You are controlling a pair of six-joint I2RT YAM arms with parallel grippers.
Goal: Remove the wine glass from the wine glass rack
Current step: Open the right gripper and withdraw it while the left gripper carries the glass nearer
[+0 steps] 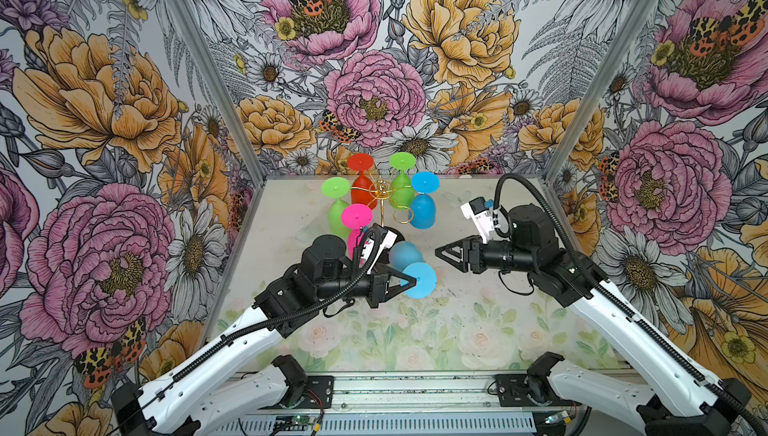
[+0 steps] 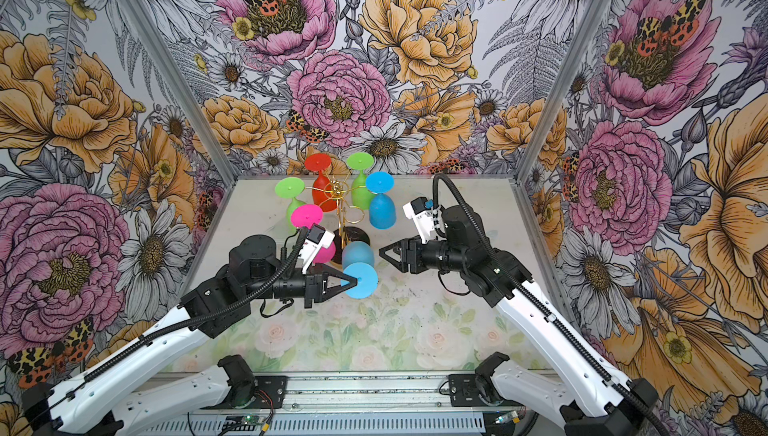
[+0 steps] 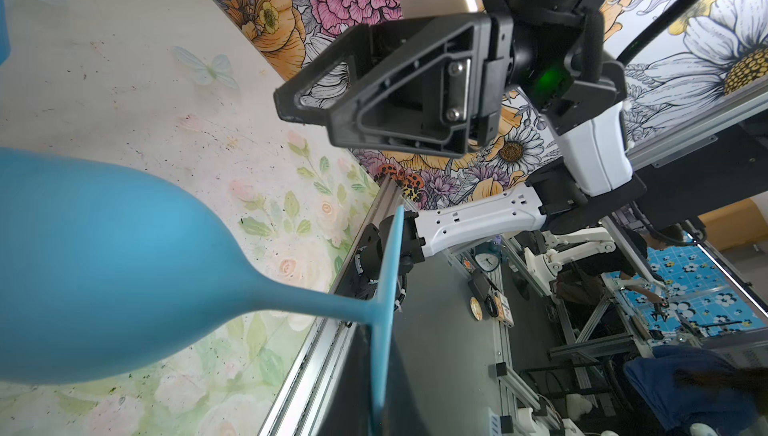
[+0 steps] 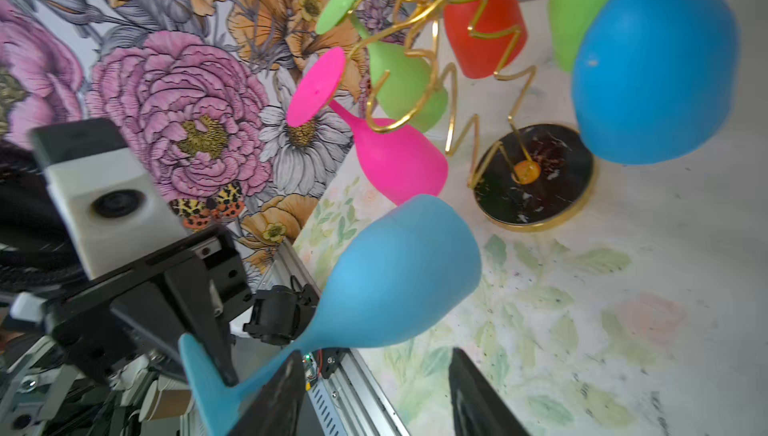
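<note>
Top views both show the left gripper [image 1: 412, 282] clamped on the pale-blue wine glass [image 1: 405, 253] at its stem, with the foot near and the bowl far. It looks clear of the rack [image 1: 384, 195], hanging just near of it, while the right gripper [image 1: 438, 252] stands open and empty just to its right.

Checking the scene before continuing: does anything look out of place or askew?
One light blue wine glass is off the gold rack, held at a tilt with the left gripper pinching its stem near the foot. The five other glasses hang upside down on the rack. Nothing looks spilled or broken.

Wine glass [image 4: 399, 272] matt; wine glass rack [image 4: 552, 172] glossy metal.
</note>
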